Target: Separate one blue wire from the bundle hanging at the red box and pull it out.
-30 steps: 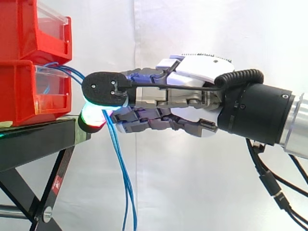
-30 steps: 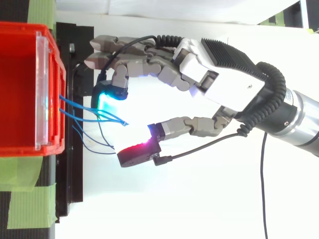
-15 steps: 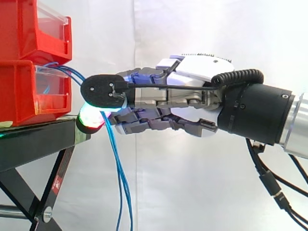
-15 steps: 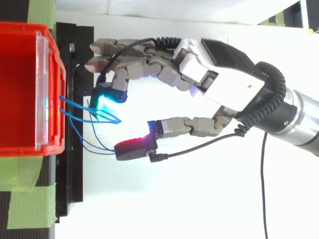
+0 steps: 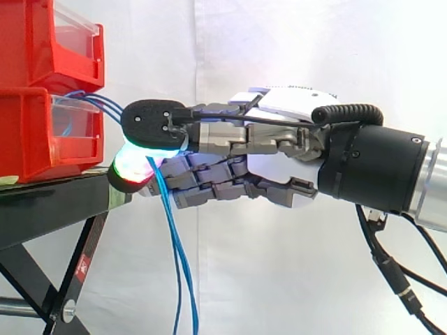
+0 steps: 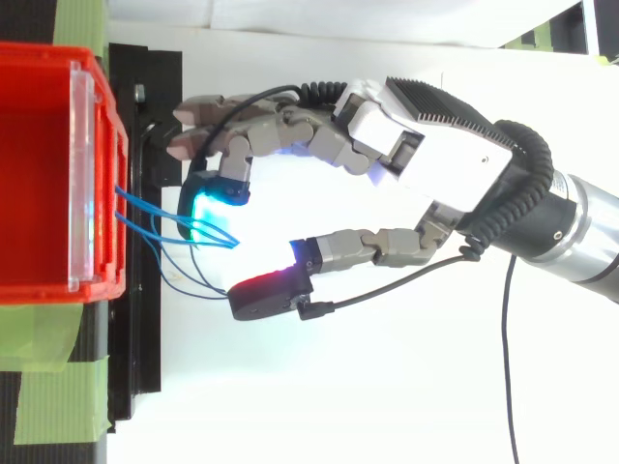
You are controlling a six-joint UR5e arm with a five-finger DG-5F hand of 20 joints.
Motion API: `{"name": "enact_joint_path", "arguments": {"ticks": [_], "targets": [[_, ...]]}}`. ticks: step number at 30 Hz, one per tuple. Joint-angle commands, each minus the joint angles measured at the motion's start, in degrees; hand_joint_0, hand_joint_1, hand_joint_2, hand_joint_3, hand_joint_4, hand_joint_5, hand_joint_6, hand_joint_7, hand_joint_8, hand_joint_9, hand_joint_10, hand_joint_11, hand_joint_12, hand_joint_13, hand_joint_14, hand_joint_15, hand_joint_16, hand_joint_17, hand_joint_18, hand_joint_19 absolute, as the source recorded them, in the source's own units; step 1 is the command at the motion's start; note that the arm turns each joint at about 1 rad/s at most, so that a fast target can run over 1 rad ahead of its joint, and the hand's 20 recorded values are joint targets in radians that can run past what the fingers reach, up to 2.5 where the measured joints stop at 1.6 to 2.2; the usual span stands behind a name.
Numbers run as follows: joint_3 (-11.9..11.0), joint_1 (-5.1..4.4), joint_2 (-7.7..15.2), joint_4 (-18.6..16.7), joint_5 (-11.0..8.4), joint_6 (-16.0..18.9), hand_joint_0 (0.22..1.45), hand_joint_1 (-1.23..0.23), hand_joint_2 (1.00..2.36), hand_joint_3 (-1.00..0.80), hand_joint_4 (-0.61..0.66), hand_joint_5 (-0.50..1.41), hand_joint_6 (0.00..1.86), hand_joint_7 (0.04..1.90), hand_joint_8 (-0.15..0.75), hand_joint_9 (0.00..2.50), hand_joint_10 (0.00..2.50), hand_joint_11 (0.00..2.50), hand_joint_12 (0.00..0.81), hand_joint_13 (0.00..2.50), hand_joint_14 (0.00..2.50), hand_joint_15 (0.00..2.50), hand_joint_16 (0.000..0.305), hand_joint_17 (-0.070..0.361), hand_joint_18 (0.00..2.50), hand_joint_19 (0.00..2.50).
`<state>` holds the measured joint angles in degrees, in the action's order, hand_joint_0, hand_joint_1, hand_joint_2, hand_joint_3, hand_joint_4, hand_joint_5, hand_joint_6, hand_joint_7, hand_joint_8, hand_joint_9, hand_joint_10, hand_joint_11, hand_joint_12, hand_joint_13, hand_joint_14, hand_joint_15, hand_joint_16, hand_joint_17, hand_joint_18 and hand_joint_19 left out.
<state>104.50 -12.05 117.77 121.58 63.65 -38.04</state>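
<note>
Blue wires (image 5: pixel 172 237) hang bunched from the lower red box (image 5: pixel 28 139) and pass through the gap of the robot hand (image 6: pixel 435 164). If the pinch is closed here, several wires are likely to be caught together. The robot hand is held level and partly open. The cyan fingertip (image 6: pixel 208 206) and red thumb pad (image 6: pixel 263 290) are kept apart, and no wire is judged to be gripped.

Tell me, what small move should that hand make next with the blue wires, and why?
Probably close the thumb pad toward the cyan fingertip of the hand. From above, the two are apart, with loops of the blue wires from the red box lying in the gap, so nothing looks pinched yet; a grip must come before any pull.
</note>
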Motion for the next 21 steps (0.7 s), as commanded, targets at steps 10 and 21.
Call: {"name": "enact_joint_path", "arguments": {"ticks": [10, 21], "targets": [[0.0, -0.26, 0.0, 5.33, 0.08, 15.45, 0.65, -0.74, 1.03, -0.14, 0.19, -0.18, 0.75, 1.13, 0.345, 0.7, 0.01, 0.35, 0.366, 0.7, 0.02, 0.37, 0.045, 0.102, 0.38, 0.32], [0.0, -0.35, 0.0, 8.41, 1.66, 20.99, 0.66, -0.74, 1.03, -0.14, 0.19, -0.18, 0.75, 1.13, 0.35, 0.7, 0.01, 0.35, 0.362, 0.83, 0.02, 0.41, 0.043, 0.096, 0.38, 0.29]]}}
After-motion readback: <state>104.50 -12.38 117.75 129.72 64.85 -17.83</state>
